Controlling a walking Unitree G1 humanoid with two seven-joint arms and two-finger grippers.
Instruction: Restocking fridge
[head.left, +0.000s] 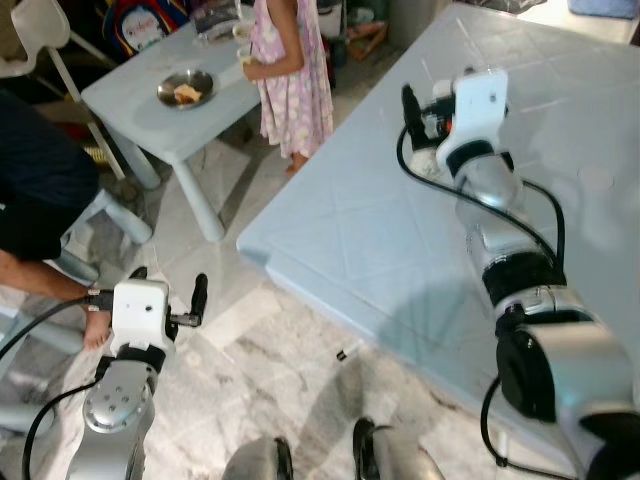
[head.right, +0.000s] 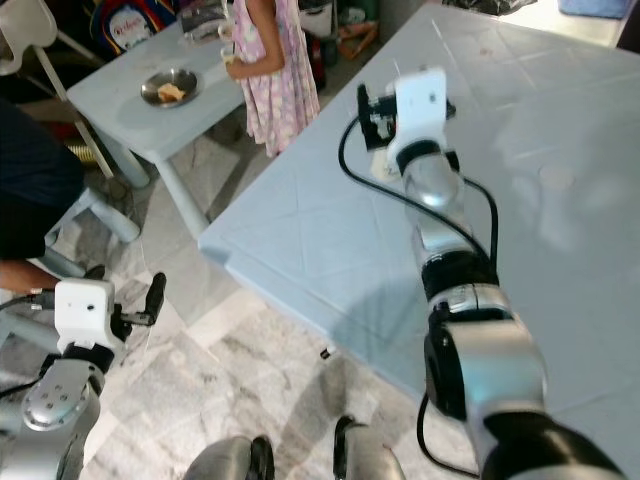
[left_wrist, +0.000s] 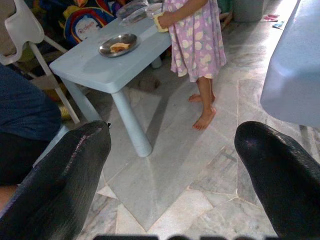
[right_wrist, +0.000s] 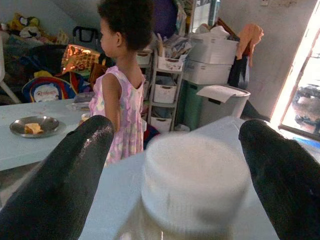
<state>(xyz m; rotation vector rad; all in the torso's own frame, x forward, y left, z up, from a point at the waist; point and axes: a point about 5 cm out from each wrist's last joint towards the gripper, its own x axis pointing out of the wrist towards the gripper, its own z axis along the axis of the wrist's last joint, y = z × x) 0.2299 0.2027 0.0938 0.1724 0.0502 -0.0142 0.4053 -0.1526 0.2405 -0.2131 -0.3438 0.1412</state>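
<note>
Right gripper (right_wrist: 165, 165) is out over the big pale-blue bench (head.left: 380, 230), fingers spread wide w/ a white-capped bottle (right_wrist: 192, 175) between them, not yet pinched as far as I can tell. Bottle stands on the bench just ahead of the wrist; in the head views it's mostly hidden behind the arm. Left gripper (head.left: 168, 290) hangs low over the marble floor (head.left: 290, 370), also wide, holding nothing. A person in a floral dress (head.left: 290, 70) stands by a small bench (head.left: 160, 110) w/ a metal plate (head.left: 185, 88). Progress: early — item not grasped, fridge trip and stocking all left.
</note>
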